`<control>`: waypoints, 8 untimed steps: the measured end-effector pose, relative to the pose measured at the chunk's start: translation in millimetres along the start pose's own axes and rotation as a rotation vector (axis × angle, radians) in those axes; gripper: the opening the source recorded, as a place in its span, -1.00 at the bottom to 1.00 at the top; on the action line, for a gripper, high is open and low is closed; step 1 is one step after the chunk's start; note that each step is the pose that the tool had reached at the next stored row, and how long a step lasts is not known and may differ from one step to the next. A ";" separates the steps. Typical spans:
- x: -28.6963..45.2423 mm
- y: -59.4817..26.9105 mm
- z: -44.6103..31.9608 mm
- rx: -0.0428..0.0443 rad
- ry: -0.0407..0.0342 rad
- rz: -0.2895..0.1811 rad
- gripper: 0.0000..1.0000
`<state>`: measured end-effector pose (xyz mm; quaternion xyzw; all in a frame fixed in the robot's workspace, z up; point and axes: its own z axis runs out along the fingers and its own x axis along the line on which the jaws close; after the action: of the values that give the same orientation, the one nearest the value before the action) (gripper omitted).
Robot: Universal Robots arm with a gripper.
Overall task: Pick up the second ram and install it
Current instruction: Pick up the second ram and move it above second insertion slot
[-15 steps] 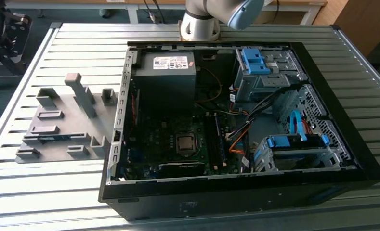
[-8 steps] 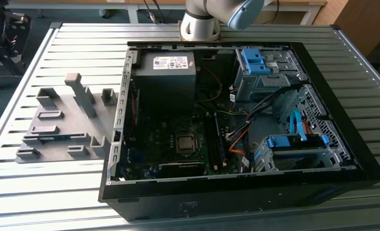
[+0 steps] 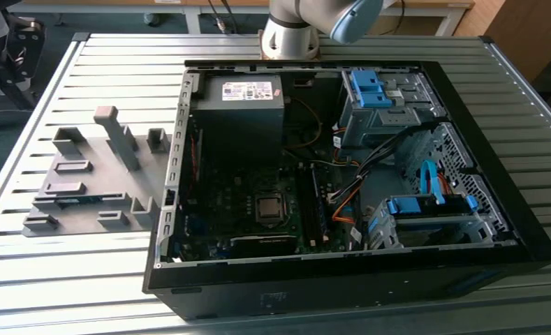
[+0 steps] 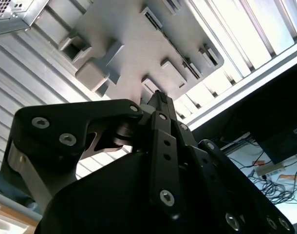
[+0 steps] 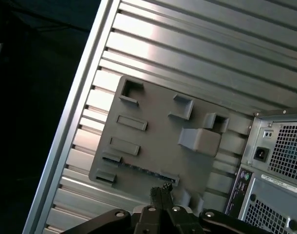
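The second ram [image 3: 75, 199] is a thin green-blue stick lying on edge in a slot of the grey holder plate [image 3: 89, 181], on the exterior view's left of the open computer case [image 3: 350, 174]. In the first wrist view the ram [image 5: 146, 170] is a dark strip along the plate [image 5: 153, 131]. In the second wrist view the ram [image 4: 180, 48] runs near the plate's edge. My gripper [image 5: 160, 191] hangs well above the plate, its tips close to the ram's line in that picture. Its black fingers [image 4: 158, 100] are shut together, with nothing between them.
The plate carries several upright grey blocks, the tallest [image 3: 116, 136] near its back. The slatted metal table [image 3: 70, 279] ends close beyond the plate. Inside the case are the motherboard [image 3: 256, 202], a power supply [image 3: 242, 91] and blue drive cages [image 3: 434, 209]. The arm's base [image 3: 289, 35] stands behind the case.
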<state>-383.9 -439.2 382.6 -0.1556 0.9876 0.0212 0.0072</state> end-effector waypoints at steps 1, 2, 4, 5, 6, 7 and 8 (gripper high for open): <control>0.0 0.0 0.0 -0.0003 0.0006 -0.015 -0.79; 0.0 0.0 0.0 -0.0006 0.0012 -0.030 -0.79; 0.1 0.0 0.1 -0.0010 0.0025 -0.060 -0.79; 0.1 0.1 0.1 -0.0014 0.0037 -0.089 -0.79; 0.1 0.1 0.2 -0.0016 0.0042 -0.102 -0.79; 0.2 0.1 0.2 -0.0018 0.0054 -0.128 -0.79; 0.2 0.1 0.2 -0.0018 0.0060 -0.140 -0.79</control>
<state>-384.1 -439.2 382.4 -0.2243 0.9743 0.0211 0.0056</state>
